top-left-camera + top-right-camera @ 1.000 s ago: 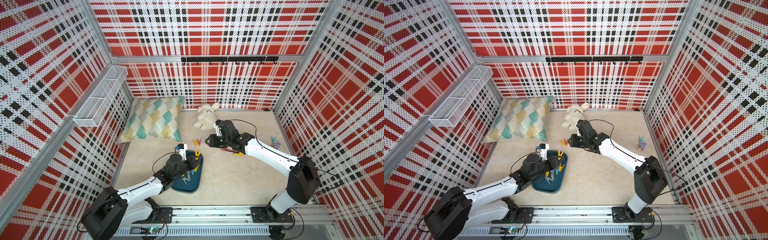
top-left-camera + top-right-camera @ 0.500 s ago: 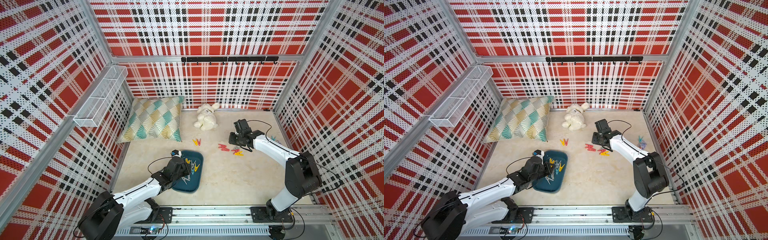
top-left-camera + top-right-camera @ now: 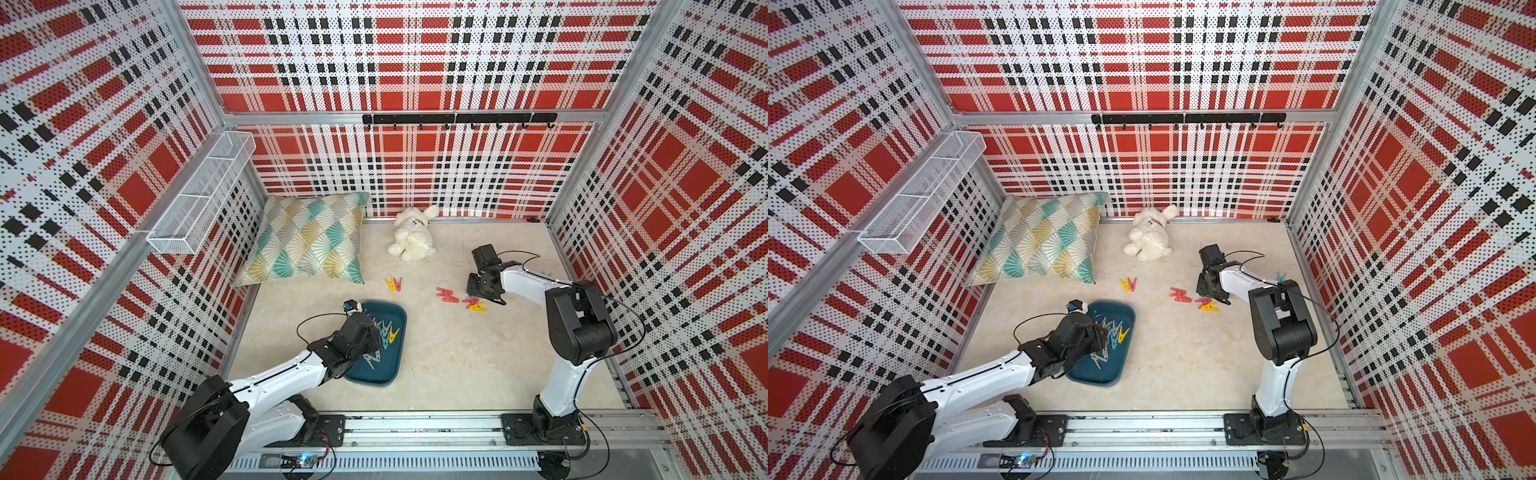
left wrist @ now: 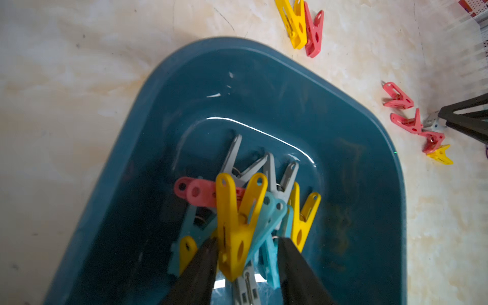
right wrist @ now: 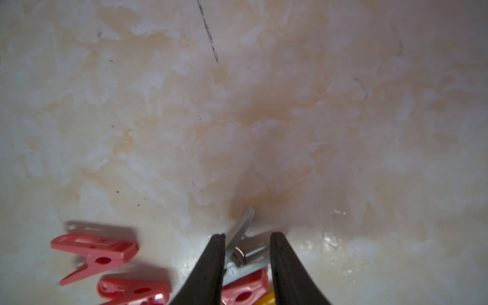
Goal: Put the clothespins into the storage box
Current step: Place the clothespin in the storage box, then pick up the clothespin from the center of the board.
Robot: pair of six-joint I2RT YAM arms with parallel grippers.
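- jaws of the left gripper stand parted; a yellow clothespin sits loose between them, against one finger.
- the storage box lies right beneath this gripper, with grey, blue, red and yellow clothespins piled just past its fingertips.
- the right gripper, at the floor, straddles a grey clothespin, its jaws not yet closed on it.
- red clothespins lie just beside one of its fingers; the storage box is well apart.

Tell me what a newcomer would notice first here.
The red, black and white plaid walls all around dominate. On the pale floor, the teal storage box holds a heap of coloured clothespins under the left gripper; the right gripper straddles a grey clothespin beside loose red clothespins.
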